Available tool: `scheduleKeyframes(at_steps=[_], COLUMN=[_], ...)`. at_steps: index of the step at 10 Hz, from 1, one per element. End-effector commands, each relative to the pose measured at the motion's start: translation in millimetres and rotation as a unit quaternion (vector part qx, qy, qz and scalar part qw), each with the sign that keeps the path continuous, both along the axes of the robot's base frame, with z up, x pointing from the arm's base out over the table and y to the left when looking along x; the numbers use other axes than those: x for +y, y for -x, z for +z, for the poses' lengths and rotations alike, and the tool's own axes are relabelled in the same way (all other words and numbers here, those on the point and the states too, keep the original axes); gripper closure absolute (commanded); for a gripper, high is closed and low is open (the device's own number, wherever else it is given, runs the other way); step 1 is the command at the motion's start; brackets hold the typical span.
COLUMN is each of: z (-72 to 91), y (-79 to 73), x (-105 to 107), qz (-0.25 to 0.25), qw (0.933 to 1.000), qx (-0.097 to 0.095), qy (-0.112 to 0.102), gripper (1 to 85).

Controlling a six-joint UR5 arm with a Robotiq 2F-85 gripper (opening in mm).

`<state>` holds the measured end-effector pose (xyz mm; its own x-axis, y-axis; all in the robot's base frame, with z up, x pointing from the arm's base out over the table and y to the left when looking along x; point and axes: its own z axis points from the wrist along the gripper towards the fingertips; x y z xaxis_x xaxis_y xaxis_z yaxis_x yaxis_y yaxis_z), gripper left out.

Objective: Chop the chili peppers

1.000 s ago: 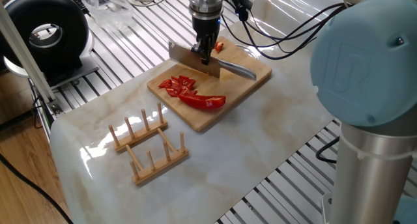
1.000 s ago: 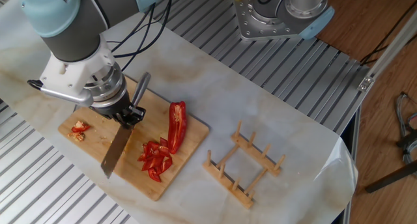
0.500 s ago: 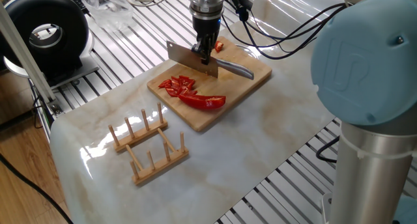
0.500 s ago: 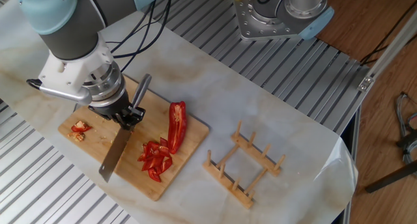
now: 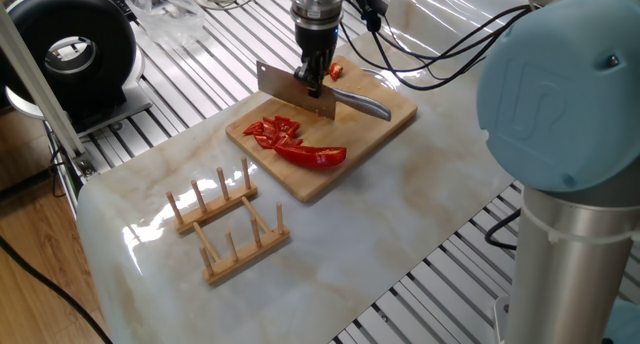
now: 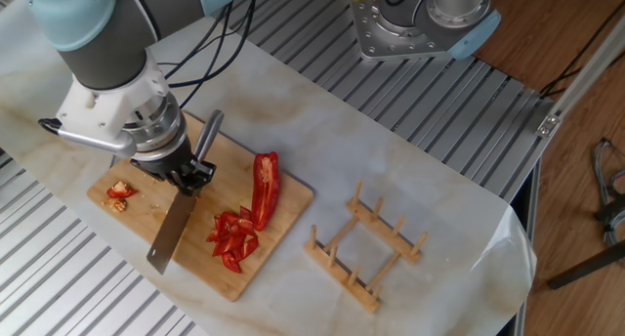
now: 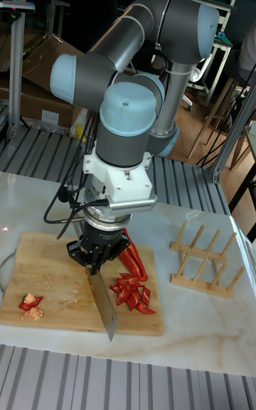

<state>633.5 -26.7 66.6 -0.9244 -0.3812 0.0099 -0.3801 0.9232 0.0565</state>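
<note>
Pincer closed on the cleaver, gripping near the junction of blade and handle; blade raised over the cutting board, tip toward the board's near edge in the other fixed view, handle running back toward the far edge. Board sits on the marble worktop. Chili peppers: a pile of cut red pieces just beside the blade, and one long uncut half lying next to the pile. That half's long axis runs roughly parallel to the blade, not across it, tapered end toward the pile. A few scraps lie at the board's far corner. Judged partly done: one portion chopped, whole half remaining. Wooden rack stands apart, unused.
</note>
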Motion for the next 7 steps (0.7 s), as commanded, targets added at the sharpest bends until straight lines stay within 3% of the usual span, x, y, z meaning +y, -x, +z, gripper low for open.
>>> scheduleKeyframes(at_steps=[1, 2, 7], z=[1.3, 1.9, 9.1], y=[0.1, 1.4, -1.9], x=[-1.1, -2.7, 5.0], qz=[-0.007, -0.008, -0.006], qw=[1.0, 0.9999, 1.0], qx=[0.003, 0.006, 0.007], qy=[0.002, 0.007, 0.004], gripper=[81.0, 84.3, 84.3])
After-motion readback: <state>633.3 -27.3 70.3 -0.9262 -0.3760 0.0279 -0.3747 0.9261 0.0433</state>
